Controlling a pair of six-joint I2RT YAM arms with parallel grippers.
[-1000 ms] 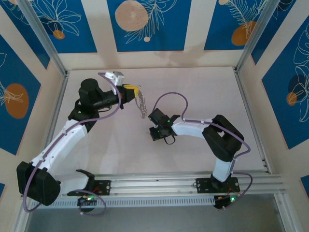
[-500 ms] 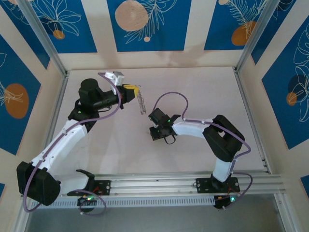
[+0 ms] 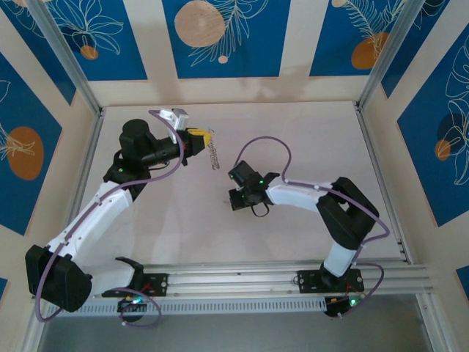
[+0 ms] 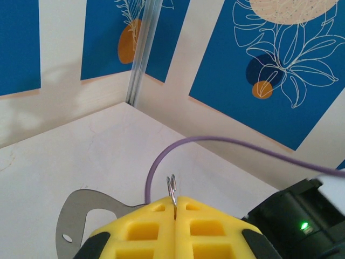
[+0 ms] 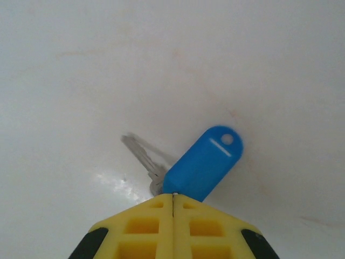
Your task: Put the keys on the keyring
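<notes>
My left gripper is shut on the keyring's silvery split ring, whose loop pokes up between the yellow fingertips. The flat grey tag hangs to the left below the fingers. From above, the left gripper holds the keyring over the table's middle back. My right gripper is shut on the key where a blue plastic tag meets it; the key is low over the white table. The right gripper sits near the table's centre, below and right of the keyring.
A purple cable arcs across the left wrist view, and the right arm's black wrist with a green light is close at lower right. Metal frame posts and blue patterned walls ring the white table.
The right gripper's jaws have come shut on the key. The right arm's elbow has shifted slightly right. The hanging keyring has turned and risen a little at the left gripper.
</notes>
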